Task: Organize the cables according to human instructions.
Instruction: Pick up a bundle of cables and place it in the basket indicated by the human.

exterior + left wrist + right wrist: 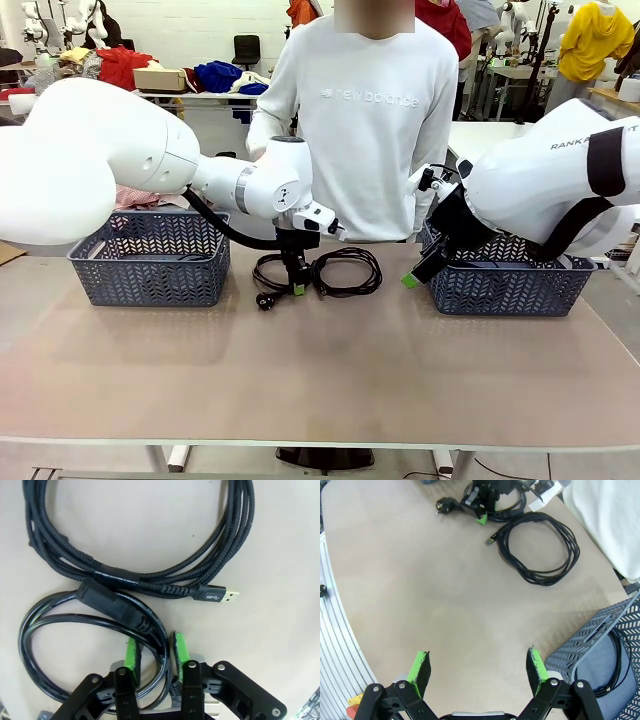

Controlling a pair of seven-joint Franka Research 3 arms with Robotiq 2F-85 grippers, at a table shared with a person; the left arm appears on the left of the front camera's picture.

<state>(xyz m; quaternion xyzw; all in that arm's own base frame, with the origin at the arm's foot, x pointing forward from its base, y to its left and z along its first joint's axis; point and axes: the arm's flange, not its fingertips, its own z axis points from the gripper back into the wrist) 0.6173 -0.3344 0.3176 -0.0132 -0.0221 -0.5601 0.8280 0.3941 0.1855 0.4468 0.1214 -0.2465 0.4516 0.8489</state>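
Two cables lie at the table's far middle, in front of the person. The smooth black power cord (272, 272) (40, 645) has its plug (265, 300) (441, 505) toward me. The braided USB cable (348, 270) (150, 525) (540, 550) lies to its right. My left gripper (297, 285) (155, 650) stands over the power cord, its green pads (131, 652) closing on several strands of the loop. My right gripper (412, 278) (478, 672) hangs open above bare table beside the right basket, holding nothing. Another cable (619, 665) lies inside that basket.
A grey mesh basket (150, 258) stands at the far left, and a second one (510, 285) (590, 645) at the far right. The person (370, 130) in a white sweatshirt stands right behind the cables. The near half of the table (320, 380) is bare.
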